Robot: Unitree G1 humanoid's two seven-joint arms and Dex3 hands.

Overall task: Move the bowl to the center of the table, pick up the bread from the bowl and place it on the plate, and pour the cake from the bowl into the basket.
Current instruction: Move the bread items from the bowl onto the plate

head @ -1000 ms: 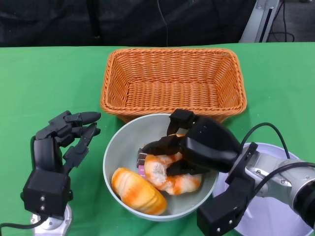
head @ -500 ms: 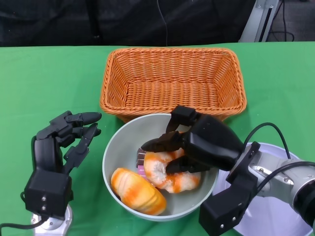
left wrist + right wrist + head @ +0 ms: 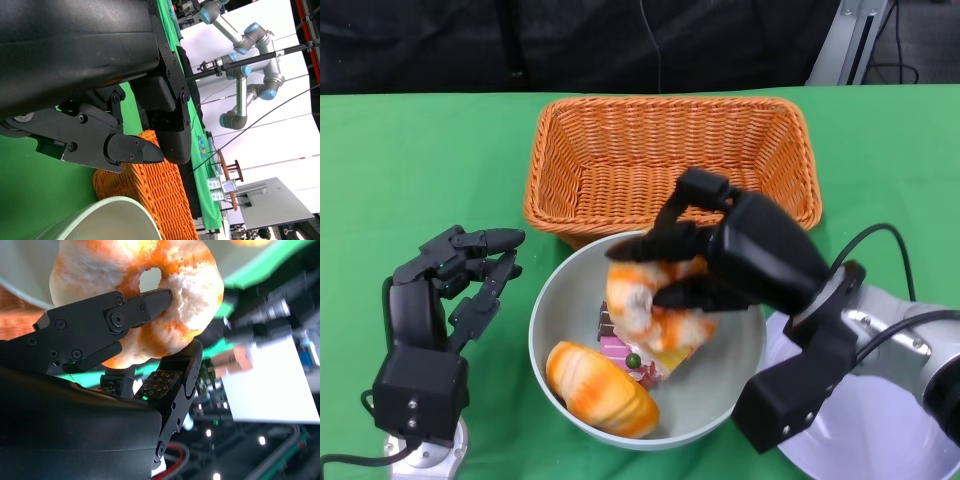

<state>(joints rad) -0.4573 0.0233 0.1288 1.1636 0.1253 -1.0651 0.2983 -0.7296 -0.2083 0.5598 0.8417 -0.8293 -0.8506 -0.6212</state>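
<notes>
A pale green bowl [image 3: 560,300] sits in front of the wicker basket [image 3: 670,160]. My right hand [image 3: 740,260] holds a ring-shaped orange-and-white bread [image 3: 640,305] lifted above the bowl; the right wrist view shows the bread [image 3: 145,295] pinched between the fingers [image 3: 100,325]. An oval orange bread [image 3: 600,388] and a small pink cake [image 3: 625,350] lie in the bowl. The pale purple plate [image 3: 880,420] lies at the lower right, partly under my right forearm. My left hand [image 3: 440,300] hovers open just left of the bowl, holding nothing. The left wrist view shows the bowl's rim [image 3: 100,220].
The basket stands empty directly behind the bowl, nearly touching its rim. Green cloth covers the table [image 3: 410,170]. A black backdrop runs along the far edge. Cables trail from my right forearm over the plate.
My right hand has lifted the ring-shaped bread up out of the bowl, uncovering the pink cake beneath it. The left hand has stayed in place.
</notes>
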